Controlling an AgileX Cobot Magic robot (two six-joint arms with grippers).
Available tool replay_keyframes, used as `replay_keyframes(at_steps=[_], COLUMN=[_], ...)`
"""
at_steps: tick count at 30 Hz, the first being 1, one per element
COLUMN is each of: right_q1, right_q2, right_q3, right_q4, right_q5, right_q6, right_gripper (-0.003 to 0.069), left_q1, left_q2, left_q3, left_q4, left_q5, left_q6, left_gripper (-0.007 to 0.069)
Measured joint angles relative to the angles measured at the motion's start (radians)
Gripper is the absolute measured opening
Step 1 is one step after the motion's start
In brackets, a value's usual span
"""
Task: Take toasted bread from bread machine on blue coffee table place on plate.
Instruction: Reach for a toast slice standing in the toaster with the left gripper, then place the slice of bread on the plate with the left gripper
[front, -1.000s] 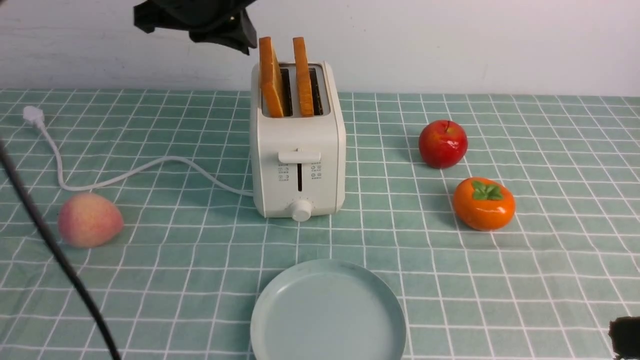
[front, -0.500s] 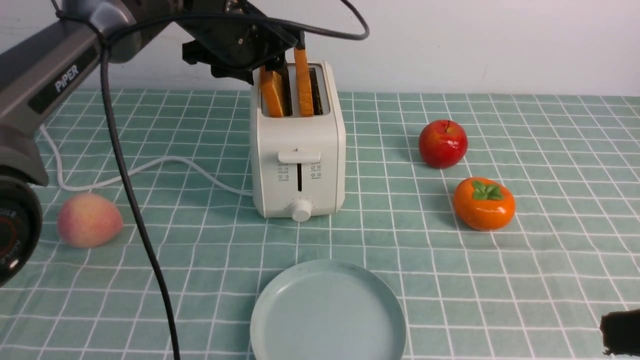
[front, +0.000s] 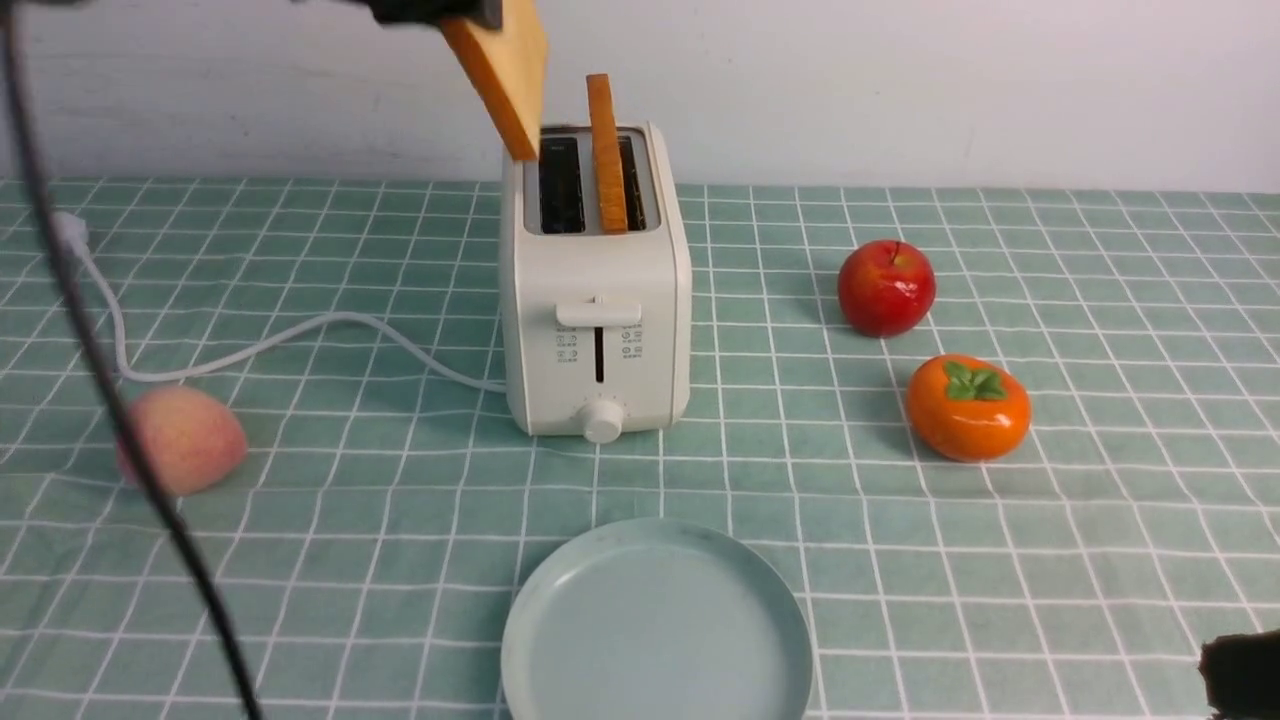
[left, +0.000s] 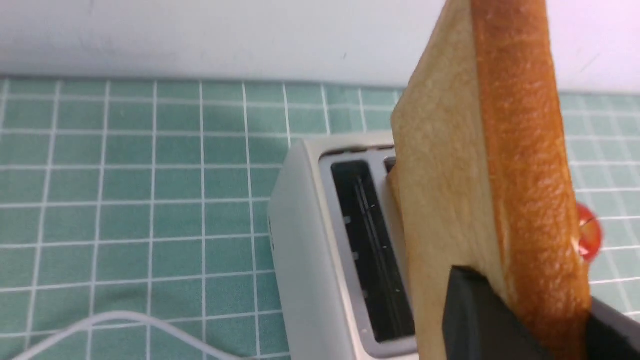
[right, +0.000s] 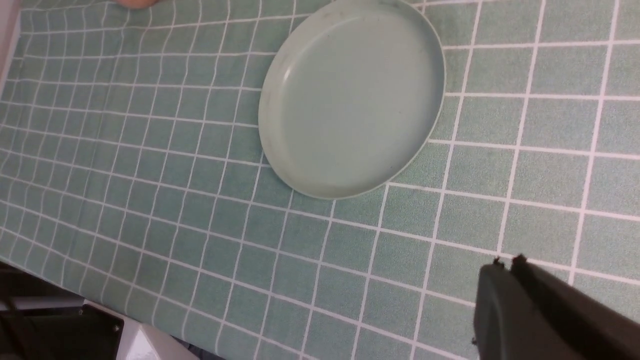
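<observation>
The blue coffee table (front: 1000, 560) carries the bread machine (front: 597, 330) at centre back, its slots running front to back. The plate (front: 655, 620) lies just in front of it. The left gripper (left: 540, 325) is clamped across one end of the held slice (front: 500, 70), which hangs tilted, lower corner pointing down over the open left slot. The second slice (front: 606, 150) stands upright on edge in the right slot. An apple (front: 886, 287) and a persimmon (front: 968, 407) sit to the right, a peach (front: 180, 440) to the left, all well apart from the plate. The right gripper (right: 507, 262) hovers low, tips together, holding nothing.
</observation>
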Motion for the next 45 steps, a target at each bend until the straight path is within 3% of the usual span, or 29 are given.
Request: replay_keyframes(at_steps=[5,10,14,20,24,31,34,38,42,45], right_q1=[0.0,0.0,0.0,0.0,0.0,0.0,0.0,0.0,0.0,0.0], right_q2=[0.0,0.0,0.0,-0.017,-0.025,-0.028,-0.028,-0.028,-0.017,0.027], right_q3=[0.0,0.0,0.0,0.0,0.0,0.0,0.0,0.0,-0.022,-0.09], right_q4=[0.0,0.0,0.0,-0.002,-0.001,-0.001,-0.001,0.006,0.03,0.034], right_q5=[0.0,0.018,0.035,0.045,0.045,0.059,0.063,0.049,0.021,0.026], right_q6=[-0.017,-0.044,-0.047,-0.048,-0.048,-0.048,-0.048,-0.048,-0.048,-0.048], right_gripper=[0.0022,0.0024,0.0027,0.0033,0.0033,0.0036,0.0038,0.0042,0.0046,0.0046], left_q1=[0.0,0.0,-0.001,-0.086,-0.122,-0.127,-0.127,-0.128,-0.128,-0.128], left_q2=[-0.121,-0.16,-0.192,-0.173,-0.129,-0.044,-0.035,-0.048,-0.106,-0.175], left_q3=[-0.009,0.153,0.404,0.873,0.976,0.989,0.99,0.982,0.973,0.972], left_q4=[-0.028,-0.126,-0.305,-0.644,-0.748,-0.783,-0.758,-0.662,-0.552,-0.432], left_q5=[0.232,0.281,0.28,0.11,0.021,-0.103,-0.109,-0.108,-0.122,-0.119], left_q6=[0.044,0.075,0.129,0.453,0.574,0.542,0.524,0.512,0.445,0.377], left_gripper=[0.0092,0.0092,0.0092,0.0092,0.0092,0.0097,0.0159,0.0311,0.0337,0.0281])
